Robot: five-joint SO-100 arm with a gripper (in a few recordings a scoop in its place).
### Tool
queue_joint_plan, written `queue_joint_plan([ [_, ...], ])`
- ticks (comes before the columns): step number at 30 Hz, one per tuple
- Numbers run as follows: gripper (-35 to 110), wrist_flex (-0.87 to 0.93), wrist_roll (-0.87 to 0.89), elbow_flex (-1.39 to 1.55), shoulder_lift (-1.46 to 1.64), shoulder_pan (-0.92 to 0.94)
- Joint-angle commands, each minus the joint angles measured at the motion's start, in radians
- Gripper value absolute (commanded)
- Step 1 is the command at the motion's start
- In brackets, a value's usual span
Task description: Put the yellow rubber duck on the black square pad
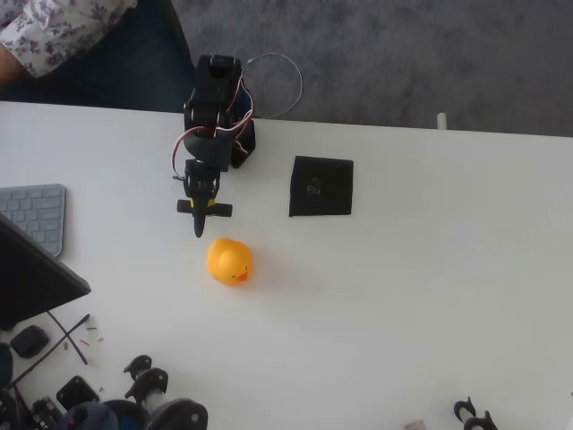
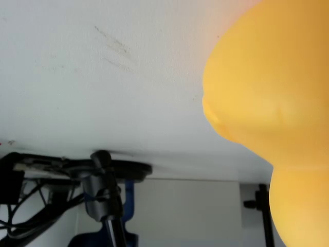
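Observation:
The yellow rubber duck (image 1: 230,262) sits on the white table, its red-orange beak facing the near edge in the overhead view. My black gripper (image 1: 199,226) points down at the table just up and left of the duck, a short gap away, and its fingers look shut with nothing held. The black square pad (image 1: 321,186) lies flat to the right of the arm, up and right of the duck. In the wrist view the duck (image 2: 267,103) looms large and blurred on the right side.
A grey keyboard (image 1: 36,215) and a dark slanted screen (image 1: 36,278) lie at the left edge. Small dark parts and tools (image 1: 134,394) crowd the bottom left. A person's floral sleeve (image 1: 54,31) shows at top left. White table spreads right of the duck.

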Motion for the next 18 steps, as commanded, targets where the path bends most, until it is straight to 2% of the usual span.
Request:
queue_joint_plan([
  [1, 13, 0.000, -0.011, -0.029, 0.009, 0.006],
  [11, 13, 0.000, -0.014, -0.247, 0.008, 0.014],
  [18, 13, 0.011, -0.040, -0.295, 0.005, 0.005],
])
